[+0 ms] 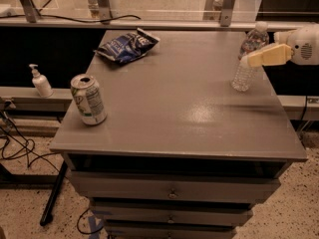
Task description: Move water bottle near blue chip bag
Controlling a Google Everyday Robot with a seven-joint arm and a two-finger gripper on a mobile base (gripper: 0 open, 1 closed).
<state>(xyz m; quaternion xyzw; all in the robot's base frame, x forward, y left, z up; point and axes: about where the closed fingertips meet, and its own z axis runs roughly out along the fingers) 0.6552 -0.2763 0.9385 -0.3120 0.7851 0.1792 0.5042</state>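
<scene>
The water bottle [245, 69], clear and ribbed with a white cap, stands upright near the right edge of the grey cabinet top [179, 108]. The blue chip bag [127, 45] lies crumpled at the far left of the top, well away from the bottle. My gripper [253, 59] reaches in from the right at mid-bottle height. Its cream tip overlaps the bottle's middle, over the label band.
A green-and-white soda can [88, 99] stands upright at the front left of the top. A white pump dispenser [40, 81] sits on a low ledge to the left. Drawers are below, cables on the floor at left, and a rail runs behind.
</scene>
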